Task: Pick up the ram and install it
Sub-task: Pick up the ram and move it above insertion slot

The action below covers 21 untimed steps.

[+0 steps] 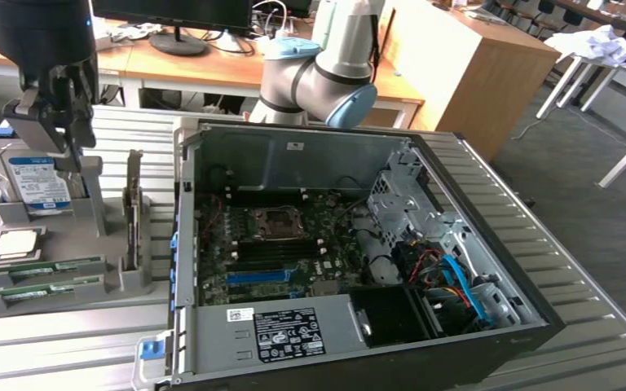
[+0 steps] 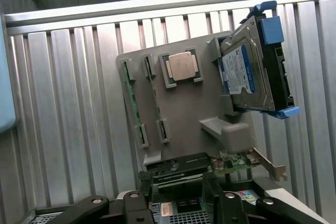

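**Claw partly open over the parts tray, ram seated in its slot**

Black two-fingered gripper point(image 2: 176, 190) hangs with its jaws partly open, near the blue-labelled silver hard drive point(image 1: 36, 181) at the far end of the grey plastic parts tray point(image 1: 120, 278). The long, thin green ram stick point(image 1: 43, 268) stands on edge in a slot at the tray's near end. Its long axis runs along the exterior view's left-right, and a second green stick point(image 1: 33, 289) lies parallel just beside it. A square silver processor point(image 1: 17, 244) sits between the sticks and the drive. The tray's side nearly touches the open black computer case point(image 1: 531, 314). Bare ribbed metal tabletop point(image 1: 52, 346) lies in front. Wooden desks point(image 1: 443, 73) stand behind.
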Each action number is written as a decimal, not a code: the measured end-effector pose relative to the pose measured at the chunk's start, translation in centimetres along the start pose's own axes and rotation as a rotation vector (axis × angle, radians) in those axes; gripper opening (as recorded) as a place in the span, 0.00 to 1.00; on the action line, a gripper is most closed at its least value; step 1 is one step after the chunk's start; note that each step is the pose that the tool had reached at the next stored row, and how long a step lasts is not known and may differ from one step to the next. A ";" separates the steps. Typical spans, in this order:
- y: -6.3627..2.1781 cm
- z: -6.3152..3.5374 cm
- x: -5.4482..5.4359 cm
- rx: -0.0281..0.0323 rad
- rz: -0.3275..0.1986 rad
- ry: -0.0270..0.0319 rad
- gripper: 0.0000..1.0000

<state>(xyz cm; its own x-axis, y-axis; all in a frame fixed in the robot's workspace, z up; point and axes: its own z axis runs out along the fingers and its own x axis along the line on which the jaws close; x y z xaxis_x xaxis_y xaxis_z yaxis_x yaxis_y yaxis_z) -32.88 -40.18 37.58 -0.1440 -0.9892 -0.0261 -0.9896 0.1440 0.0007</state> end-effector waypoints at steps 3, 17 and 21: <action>0.02 0.09 0.0 0.0000 0.000 0.0001 0.50; 0.10 0.57 0.0 0.0000 0.000 0.0000 0.50; 0.10 0.80 0.0 0.0000 0.000 0.0000 0.50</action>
<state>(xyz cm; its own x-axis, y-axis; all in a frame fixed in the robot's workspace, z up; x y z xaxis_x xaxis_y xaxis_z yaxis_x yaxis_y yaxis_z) -32.98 -40.18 36.79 -0.1439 -0.9893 -0.0261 -0.9896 0.1439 0.0006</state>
